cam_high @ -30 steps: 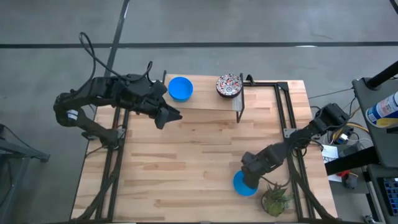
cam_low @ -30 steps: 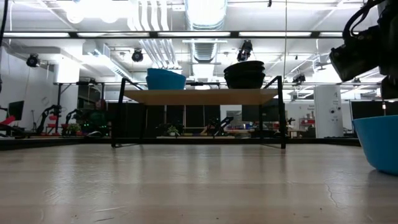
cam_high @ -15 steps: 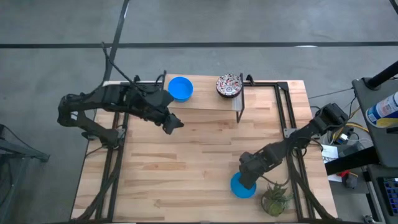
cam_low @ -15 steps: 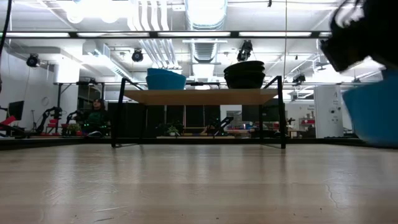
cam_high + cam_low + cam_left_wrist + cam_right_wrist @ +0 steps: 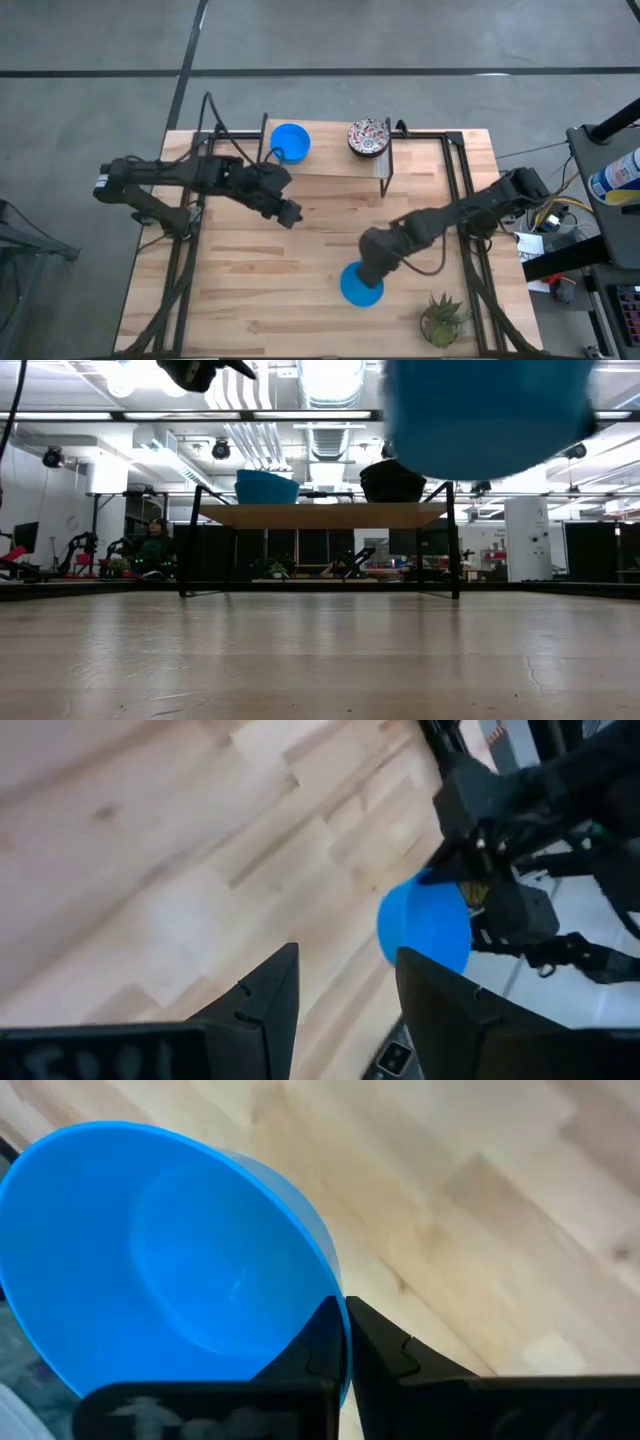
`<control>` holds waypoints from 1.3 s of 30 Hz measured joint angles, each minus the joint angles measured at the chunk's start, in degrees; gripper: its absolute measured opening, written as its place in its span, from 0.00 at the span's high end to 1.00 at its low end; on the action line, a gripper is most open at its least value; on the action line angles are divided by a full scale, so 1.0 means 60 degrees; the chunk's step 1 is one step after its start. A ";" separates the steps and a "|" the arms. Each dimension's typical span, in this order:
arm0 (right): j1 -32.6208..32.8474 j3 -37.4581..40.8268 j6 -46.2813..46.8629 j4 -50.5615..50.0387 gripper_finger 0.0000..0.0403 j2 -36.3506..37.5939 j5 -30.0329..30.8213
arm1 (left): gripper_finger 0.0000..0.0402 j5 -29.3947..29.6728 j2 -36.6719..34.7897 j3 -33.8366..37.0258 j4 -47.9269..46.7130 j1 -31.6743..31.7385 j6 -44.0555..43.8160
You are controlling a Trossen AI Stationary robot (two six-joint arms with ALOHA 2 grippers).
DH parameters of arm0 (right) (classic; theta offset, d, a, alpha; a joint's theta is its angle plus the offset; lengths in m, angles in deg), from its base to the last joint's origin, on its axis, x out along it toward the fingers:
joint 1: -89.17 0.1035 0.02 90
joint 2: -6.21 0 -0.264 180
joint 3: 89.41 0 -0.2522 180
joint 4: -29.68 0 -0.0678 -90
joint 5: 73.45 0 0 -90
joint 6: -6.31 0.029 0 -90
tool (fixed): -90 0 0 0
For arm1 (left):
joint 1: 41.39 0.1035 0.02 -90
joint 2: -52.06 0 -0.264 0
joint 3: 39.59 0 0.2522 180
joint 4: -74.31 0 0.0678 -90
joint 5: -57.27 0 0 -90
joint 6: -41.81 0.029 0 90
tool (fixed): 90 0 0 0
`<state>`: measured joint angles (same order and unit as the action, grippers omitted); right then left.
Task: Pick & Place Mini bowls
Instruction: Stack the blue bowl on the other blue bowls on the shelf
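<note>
A plain blue mini bowl [image 5: 358, 287] hangs well above the wood table [image 5: 250, 290], right of its middle, with my right gripper [image 5: 372, 262] shut on it. In the low view the bowl [image 5: 485, 415] shows high up. Two stacks of mini bowls stand on their bases on a small shelf [image 5: 330, 162] at the far edge: a blue one [image 5: 290, 142] and a white floral one [image 5: 368, 137]. My left gripper [image 5: 288, 212] hovers open left of the table's middle, nothing between its fingers [image 5: 262, 1000]. My right gripper pinches the blue bowl's rim [image 5: 335, 1305] between its two fingers, one finger [image 5: 318, 1342] inside the bowl and one [image 5: 392, 1355] outside its wall. The bowl is lifted clear of the table, its opening up.
A small potted green plant [image 5: 443, 318] stands at the near right corner. The shelf's dark metal frame [image 5: 385, 170] and rails [image 5: 468, 190] run along the far and right sides. Bare wood lies below and between both grippers.
The blue bowl stood on the table beside the plant; my right gripper has lifted it clear and carried it up and toward the table's left. My left gripper has moved down, staying near the shelf.
</note>
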<state>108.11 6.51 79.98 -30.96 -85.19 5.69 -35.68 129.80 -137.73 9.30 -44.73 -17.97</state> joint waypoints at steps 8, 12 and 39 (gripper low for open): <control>-0.1063 -0.1650 -0.1179 -0.0690 0.98 -0.1374 -0.0235 | 0.61 -0.0136 -0.0004 0.1117 0.1332 -0.0593 -0.0864; -0.1386 -0.2316 -0.1811 -0.0780 0.98 -0.2116 -0.0499 | 0.61 -0.0126 -0.0004 0.1442 0.1567 -0.0824 -0.1274; -0.2022 -0.6938 -0.3850 -0.2105 0.98 -0.4134 0.0525 | 0.61 -0.0579 -0.0033 0.2407 0.1327 -0.1590 -0.1588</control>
<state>95.98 -35.12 56.88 -43.59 -109.99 8.85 -39.16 129.60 -123.29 17.26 -54.28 -27.50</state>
